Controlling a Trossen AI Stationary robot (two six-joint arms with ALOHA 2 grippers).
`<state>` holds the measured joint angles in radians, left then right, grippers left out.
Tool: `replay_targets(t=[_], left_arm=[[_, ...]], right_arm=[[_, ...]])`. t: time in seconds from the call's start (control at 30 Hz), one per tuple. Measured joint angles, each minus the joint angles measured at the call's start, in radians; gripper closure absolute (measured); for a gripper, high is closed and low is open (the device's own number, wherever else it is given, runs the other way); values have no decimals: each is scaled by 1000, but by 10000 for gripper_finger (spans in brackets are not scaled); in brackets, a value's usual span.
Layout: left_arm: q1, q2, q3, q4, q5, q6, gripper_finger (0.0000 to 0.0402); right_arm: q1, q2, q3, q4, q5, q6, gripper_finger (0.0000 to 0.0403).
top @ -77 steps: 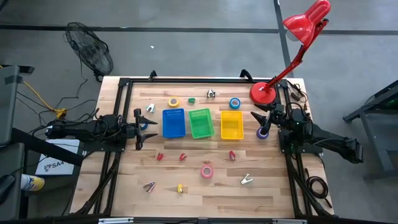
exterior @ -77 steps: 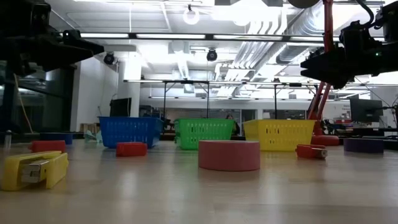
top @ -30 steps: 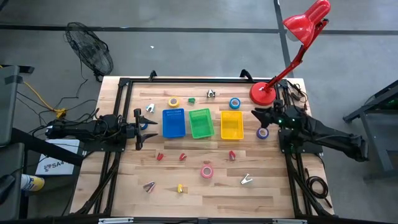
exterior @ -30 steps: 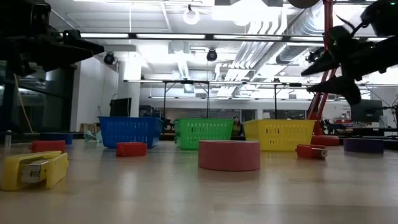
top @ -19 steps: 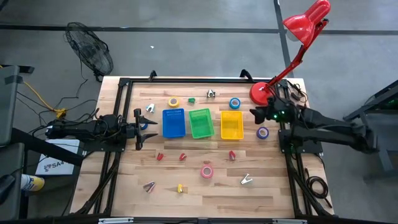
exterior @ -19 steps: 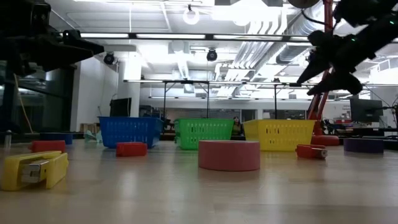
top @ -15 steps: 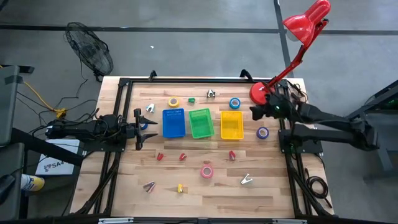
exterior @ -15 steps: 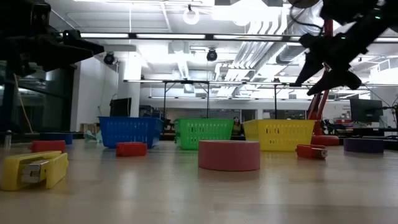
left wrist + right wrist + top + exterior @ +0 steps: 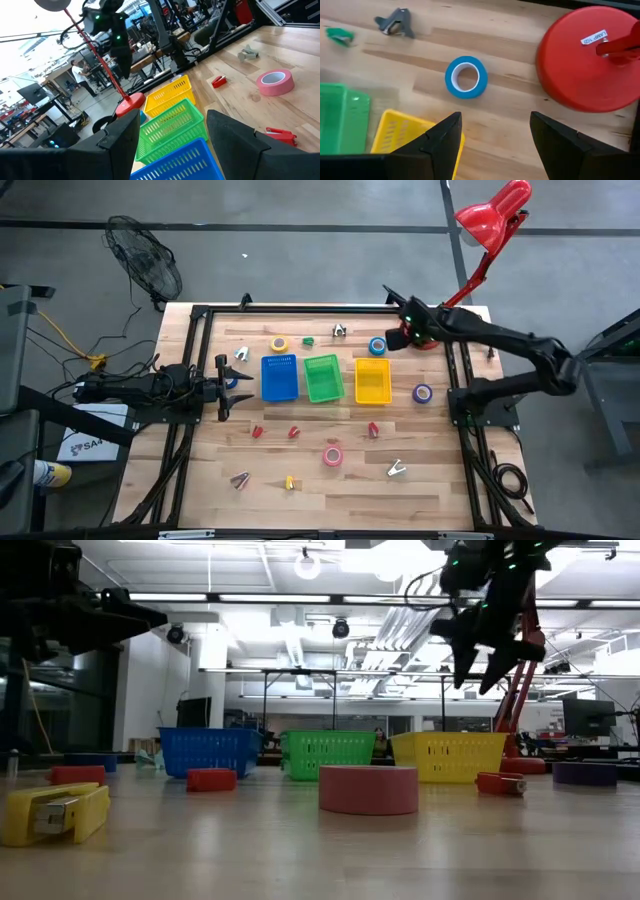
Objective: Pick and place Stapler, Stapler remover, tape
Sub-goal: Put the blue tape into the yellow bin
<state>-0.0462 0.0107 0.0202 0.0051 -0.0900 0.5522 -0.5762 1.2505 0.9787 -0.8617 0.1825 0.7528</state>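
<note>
Hovering with fingers spread wide and empty, the right end effector (image 9: 392, 338) sits just at 3 o'clock of the blue tape roll (image 9: 377, 346), which lies flat on the worktop (image 9: 330, 490) beside the lamp base (image 9: 590, 59).

a small white label on the round red lamp base (image 9: 585, 60) carries short dark lettering that seems to read "lamp" with digits after it, not clear enough to be sure. other text can be read on the white box at the lower left of the high view, roughly "SA".

Bright overhead ceiling lights (image 9: 307, 564), backlit low view, soft shadows.
</note>
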Motion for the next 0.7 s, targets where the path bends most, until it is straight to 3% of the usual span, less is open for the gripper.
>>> replay_targets(t=[0.3, 0.7], left_arm=[[0, 0, 0, 0, 0, 0, 175], [0, 0, 0, 0, 0, 0, 175]], right_arm=[[-57, 194, 36, 8, -120, 34, 176], [-103, 360, 36, 144, -184, 88, 176]])
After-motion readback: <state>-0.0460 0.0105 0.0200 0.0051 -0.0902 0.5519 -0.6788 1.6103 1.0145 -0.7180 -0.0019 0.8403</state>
